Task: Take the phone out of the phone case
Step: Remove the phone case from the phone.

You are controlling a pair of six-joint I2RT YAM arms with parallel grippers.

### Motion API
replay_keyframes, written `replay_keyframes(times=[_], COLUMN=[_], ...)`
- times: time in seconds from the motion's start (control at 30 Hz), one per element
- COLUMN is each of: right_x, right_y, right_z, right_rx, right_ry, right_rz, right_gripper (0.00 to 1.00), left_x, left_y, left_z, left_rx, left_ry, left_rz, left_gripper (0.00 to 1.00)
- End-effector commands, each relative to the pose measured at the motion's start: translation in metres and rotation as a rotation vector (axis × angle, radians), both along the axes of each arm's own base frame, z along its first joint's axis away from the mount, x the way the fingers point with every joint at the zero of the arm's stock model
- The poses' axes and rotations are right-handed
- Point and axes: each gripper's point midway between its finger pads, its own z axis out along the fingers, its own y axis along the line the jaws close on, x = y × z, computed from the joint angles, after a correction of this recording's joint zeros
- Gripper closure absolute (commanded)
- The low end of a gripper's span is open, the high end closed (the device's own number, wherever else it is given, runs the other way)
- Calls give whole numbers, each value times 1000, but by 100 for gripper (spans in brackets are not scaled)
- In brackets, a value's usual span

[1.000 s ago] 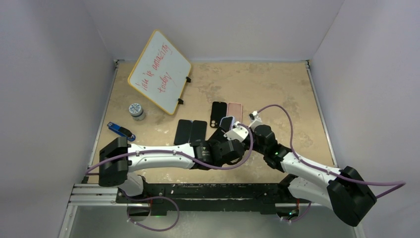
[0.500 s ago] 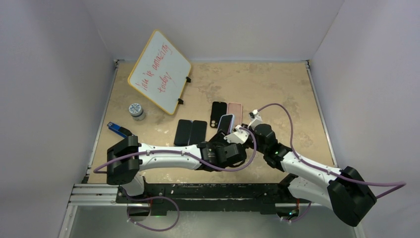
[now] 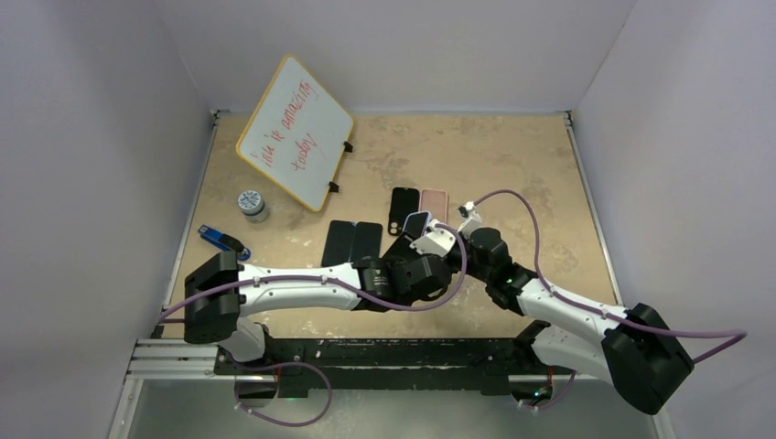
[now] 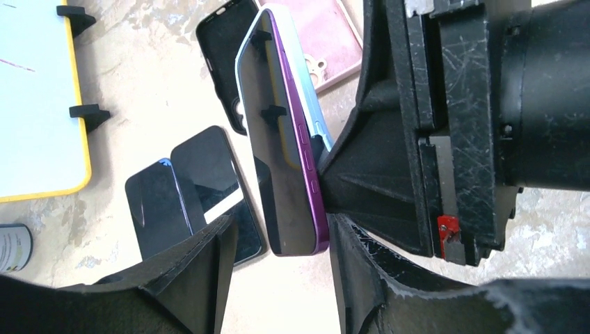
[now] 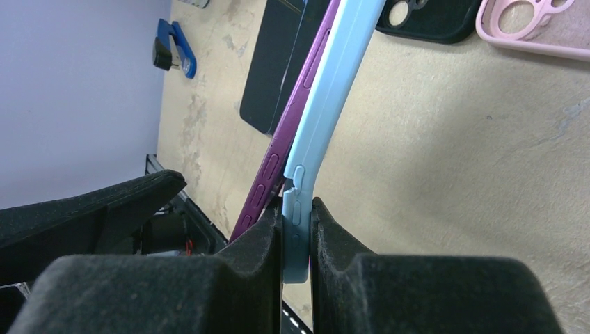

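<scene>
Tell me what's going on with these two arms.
The right gripper is clamped on the edge of the light blue case, holding it up on edge. The purple phone sits partly peeled out of the case along one side. The left gripper straddles the phone's lower end, jaws open and not yet gripping. The phone is not fully out.

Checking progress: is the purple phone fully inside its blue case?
Partly out: one end of the phone gapes away from the blue case, pinched by the right gripper.
</scene>
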Motion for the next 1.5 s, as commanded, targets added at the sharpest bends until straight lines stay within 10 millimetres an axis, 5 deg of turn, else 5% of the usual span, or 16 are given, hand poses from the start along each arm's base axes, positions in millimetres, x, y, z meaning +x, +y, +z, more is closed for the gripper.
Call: replay_keyframes(times=[0.0, 0.4, 0.73, 0.87, 1.0, 1.13, 1.47], right_x=[11, 9, 10, 9, 7, 13, 29], right_y=[16, 17, 19, 19, 17, 11, -2], right_z=[49, 50, 52, 51, 43, 35, 11], right_rx=[113, 120, 133, 130, 116, 87, -10], right_ry=[-116, -108, -112, -108, -87, -78, -57], right_rz=[26, 38, 41, 41, 34, -13, -100], right_gripper=[100, 100, 100, 100, 100, 100, 100], left_x=[13, 13, 22, 28, 27, 23, 7], left_y=[4, 13, 3, -1, -2, 0, 10], left_z=[15, -12, -6, -6, -3, 4, 54], left_rx=[-24, 134, 127, 137, 140, 108, -90], left_ry=[-73, -59, -113, -132, -127, -104, -70], left_rz=[42, 62, 65, 66, 66, 50, -11], left_gripper=[48, 53, 60, 68, 86, 100, 100])
